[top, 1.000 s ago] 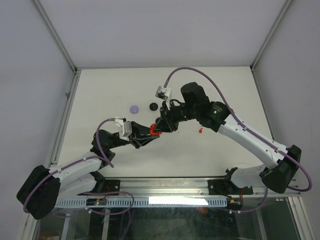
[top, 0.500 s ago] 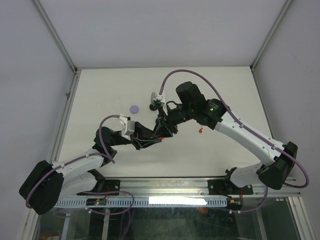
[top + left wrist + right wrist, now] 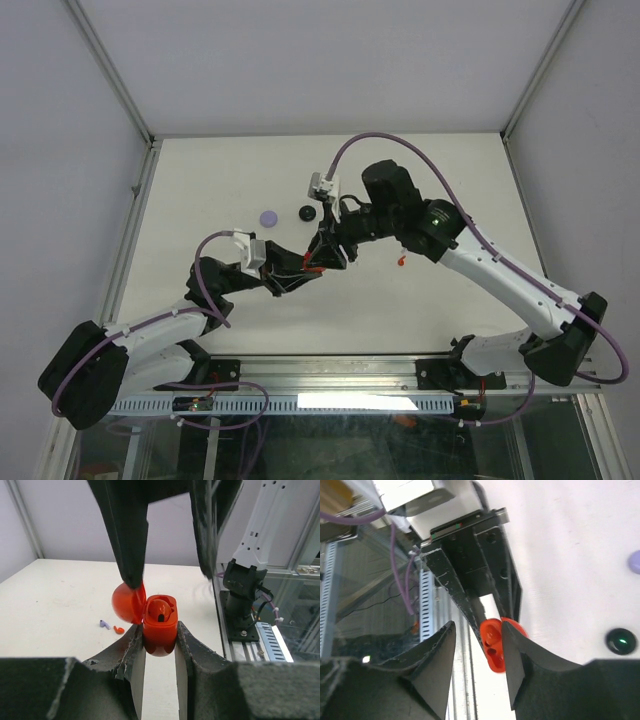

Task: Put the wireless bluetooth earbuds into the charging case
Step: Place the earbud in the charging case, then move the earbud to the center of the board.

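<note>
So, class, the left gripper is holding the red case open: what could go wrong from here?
A finger of the right gripper sits at the open lid; a nudge could snap it shut or twist the red case in the left gripper.
The red bud inside may not be fully seated; a tilt might spill it.

red charging case (image 3: 160, 625): smooth, glossy plastic, with highlights on its open lid
left gripper (image 3: 159, 629): jaws of matt black plastic, grainy
right gripper (image 3: 478, 625): jaws of the same matt black, rough-faced
bench (image 3: 55, 595): matt off-white, smooth
black case (image 3: 620, 641): glossy, with a green glint
lilac case (image 3: 268, 216): matt
cable (image 3: 385, 137): smooth purple sheath
arm shell (image 3: 500, 285): glossy white plastic
</note>
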`<state>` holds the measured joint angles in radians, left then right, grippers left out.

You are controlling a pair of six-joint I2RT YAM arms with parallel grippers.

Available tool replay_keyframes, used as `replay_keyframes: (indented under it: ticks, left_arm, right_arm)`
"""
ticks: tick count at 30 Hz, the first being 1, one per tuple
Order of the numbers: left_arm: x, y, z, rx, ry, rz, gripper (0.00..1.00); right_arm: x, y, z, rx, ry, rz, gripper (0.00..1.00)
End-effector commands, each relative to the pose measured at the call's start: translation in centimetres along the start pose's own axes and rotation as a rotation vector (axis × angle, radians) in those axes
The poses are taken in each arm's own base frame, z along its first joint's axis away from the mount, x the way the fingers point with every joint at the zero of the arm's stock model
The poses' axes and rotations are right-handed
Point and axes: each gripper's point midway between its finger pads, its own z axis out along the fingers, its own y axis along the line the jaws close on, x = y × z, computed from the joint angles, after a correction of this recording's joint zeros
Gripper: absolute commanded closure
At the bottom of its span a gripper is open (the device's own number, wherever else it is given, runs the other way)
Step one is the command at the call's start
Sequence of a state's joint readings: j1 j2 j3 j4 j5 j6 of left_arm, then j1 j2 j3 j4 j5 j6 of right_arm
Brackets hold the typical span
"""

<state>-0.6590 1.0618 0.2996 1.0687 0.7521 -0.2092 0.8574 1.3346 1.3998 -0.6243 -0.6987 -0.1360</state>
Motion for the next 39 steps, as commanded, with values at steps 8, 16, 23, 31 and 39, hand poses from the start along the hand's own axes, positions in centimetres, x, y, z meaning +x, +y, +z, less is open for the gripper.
replay_keyframes:
  ticks: [8,16,23,31,39]
  left_arm:
    - [-0.6,3.2,-2.6,-0.276,-0.073,0.101,1.00]
    - [-0.1,3.6,-3.5,-0.335,-0.066,0.086,1.00]
    - [0.0,3.8,-3.4,-0.338,-0.058,0.079,1.00]
    - [0.3,3.8,-3.3,-0.334,-0.046,0.066,1.00]
    - [0.3,4.0,-3.1,-0.329,-0.040,0.064,1.00]
  right_arm:
    - [1.3,-7.2,-4.9,0.519,-0.061,0.191,0.52]
    - [10.7,-13.4,-7.4,0.810,0.054,0.499,0.51]
    - [18.4,-17.7,-9.6,1.043,0.128,0.689,0.52]
    - [24.0,-21.1,-10.7,1.173,0.177,0.824,0.53]
    - [26.8,-22.9,-11.1,1.221,0.203,0.885,0.59]
